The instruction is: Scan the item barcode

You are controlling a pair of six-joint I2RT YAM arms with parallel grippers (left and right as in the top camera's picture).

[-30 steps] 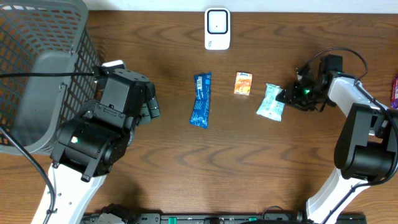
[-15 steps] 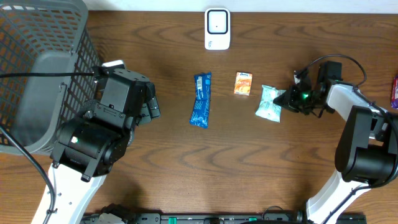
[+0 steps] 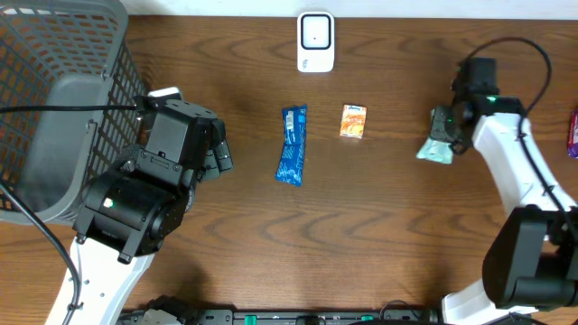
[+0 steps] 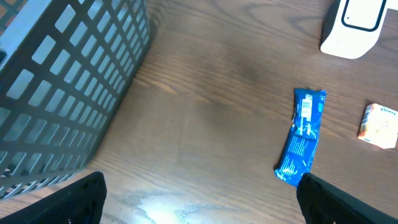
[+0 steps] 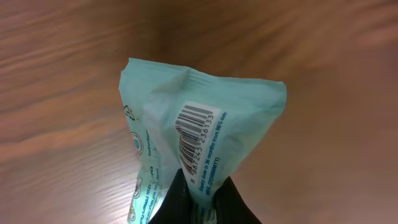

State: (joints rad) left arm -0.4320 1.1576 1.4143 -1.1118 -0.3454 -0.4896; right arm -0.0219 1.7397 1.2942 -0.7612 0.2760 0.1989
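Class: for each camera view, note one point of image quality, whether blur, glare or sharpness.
Right wrist: the teal packet and its barcode are sharp, while the wooden table behind is smeared. Left wrist: a pale glare patch lies on the wood near the bottom edge. Overhead: evenly lit and sharp throughout.

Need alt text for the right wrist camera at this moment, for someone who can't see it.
The right hand pinches the near edge of a mint-green packet, whose white barcode label faces the camera. The wooden table behind it is blurred.
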